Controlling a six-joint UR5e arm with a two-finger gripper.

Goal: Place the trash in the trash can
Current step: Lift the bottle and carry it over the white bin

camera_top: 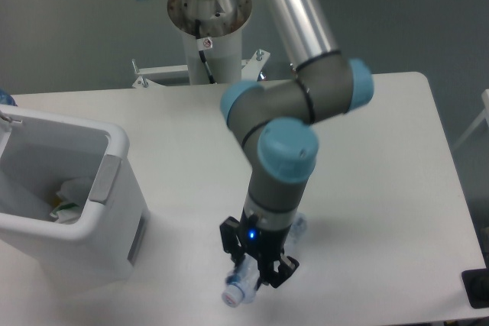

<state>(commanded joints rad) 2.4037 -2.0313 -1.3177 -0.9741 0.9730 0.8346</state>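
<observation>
Bottle (pixel 238 288) label unreadable beneath hand (pixel 256 269); cap pale blue.

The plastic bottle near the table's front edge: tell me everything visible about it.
The plastic bottle is clear, with a pale blue cap at its lower-left end. It is slanted, at the front part of the white table, cap end toward the camera. The arm hides most of its body; a bit of clear plastic shows past the wrist on the upper right. The hand sits over its neck end, fingers on either side; whether they are clamped on it cannot be told.
</observation>
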